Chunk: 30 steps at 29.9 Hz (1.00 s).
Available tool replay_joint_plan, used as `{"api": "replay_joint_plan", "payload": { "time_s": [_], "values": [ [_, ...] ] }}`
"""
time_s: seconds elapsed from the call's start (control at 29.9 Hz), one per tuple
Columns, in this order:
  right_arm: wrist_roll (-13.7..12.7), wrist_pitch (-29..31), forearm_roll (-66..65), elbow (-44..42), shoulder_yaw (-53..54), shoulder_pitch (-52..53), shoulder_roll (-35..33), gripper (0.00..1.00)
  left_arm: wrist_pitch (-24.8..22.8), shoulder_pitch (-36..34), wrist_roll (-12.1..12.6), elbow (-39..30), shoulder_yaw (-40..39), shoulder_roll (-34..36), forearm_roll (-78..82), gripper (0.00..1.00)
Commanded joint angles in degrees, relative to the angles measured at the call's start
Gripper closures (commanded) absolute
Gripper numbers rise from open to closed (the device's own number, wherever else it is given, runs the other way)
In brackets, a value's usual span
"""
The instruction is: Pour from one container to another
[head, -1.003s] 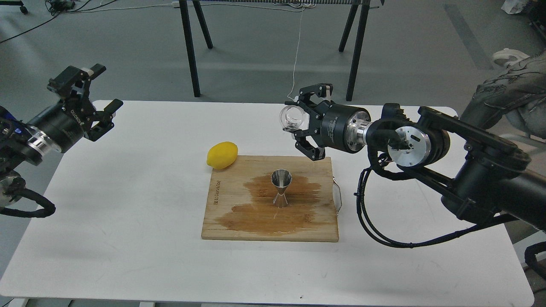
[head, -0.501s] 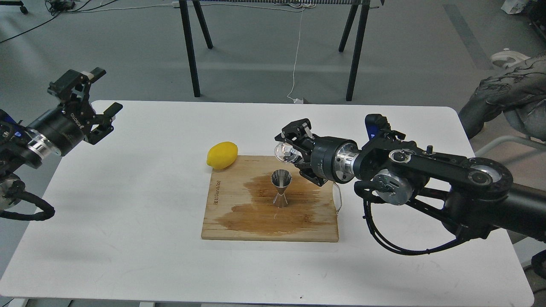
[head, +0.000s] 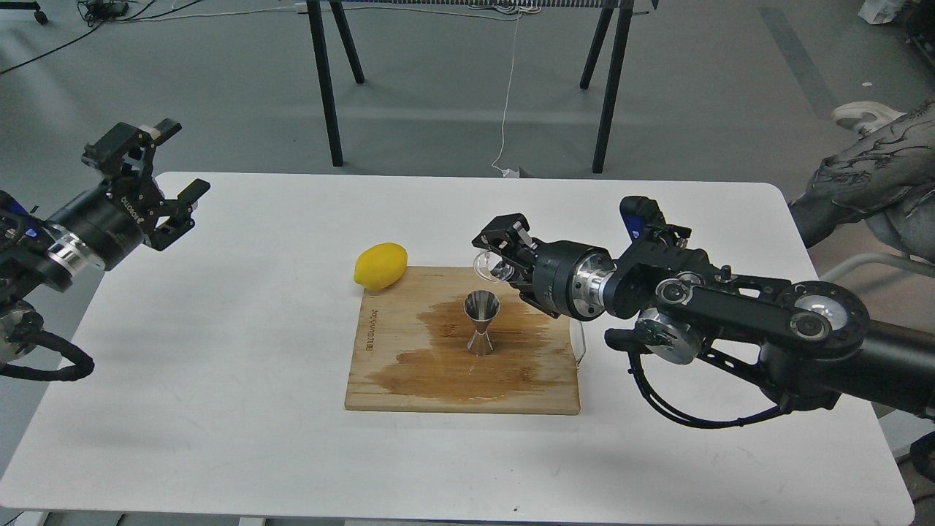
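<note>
Clear glass cup (head: 491, 267): tiny, round, colourless, see-through, tipped well over on its side, pinched in the right end effector (head: 498, 257). It sits in the air just above and slightly behind-right of the jigger (head: 482, 322), not touching it. Cup edges are hard to trace; the glass blends with the black fingers (head: 504, 232) around it, and contents cannot be told.

Jigger: shiny steel, hourglass shape of 2 cones at a narrow waist, upright, open mouth up, standing near the middle of the wooden cutting board (head: 463, 341). Wide dark wet stain on the board all round the jigger's base. Small printed text on the board left of the jigger, unreadable.

Lemon (head: 380, 265): yellow, behind-left of the jigger, touching the board's far-left corner.

Left end effector (head: 159, 186): fingers spread, holding nothing, far left of the jigger, up over the white surface (head: 219, 409) edge.

Thin wire loop (head: 582, 343) at the board's right edge, right of the jigger, partly behind the right arm. Right arm cut off at the frame's right edge, left arm at the left edge.
</note>
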Motion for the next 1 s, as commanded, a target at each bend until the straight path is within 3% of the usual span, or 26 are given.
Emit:
{"api": "replay_joint_plan", "payload": {
  "time_s": [0.0, 0.97],
  "values": [
    [0.1, 0.0, -1.7, -0.1, -0.5, 0.0, 0.1, 0.62, 0.0, 0.1, 0.0, 0.0, 0.0, 0.0, 0.0, 0.01],
    [2.7, -0.4, -9.2, -1.6, -4.7, 0.1, 1.6, 0.62, 0.0, 0.1, 0.0, 0.1, 0.0, 0.1, -0.1, 0.01]
  ]
}}
